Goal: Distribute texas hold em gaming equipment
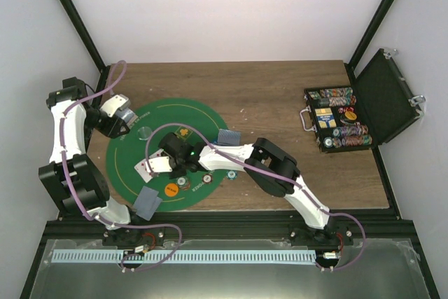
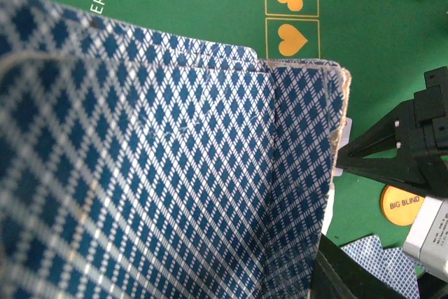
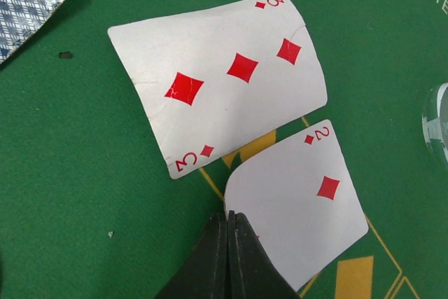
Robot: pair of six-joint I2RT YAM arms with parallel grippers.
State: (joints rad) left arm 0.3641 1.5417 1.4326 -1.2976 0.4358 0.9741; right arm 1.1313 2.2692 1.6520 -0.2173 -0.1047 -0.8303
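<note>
Left end effector pinched the blue-backed deck, which filled its wrist view! On the green mat, the three of diamonds and two of diamonds lay face up, readable only from the right wrist. Right end effector was pressed together at the two's edge.

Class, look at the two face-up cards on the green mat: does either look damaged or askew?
Yes. The three of diamonds is creased and bowed, with a nick in its right edge. The two of diamonds lies at a different angle, so the pair is not squared.
</note>
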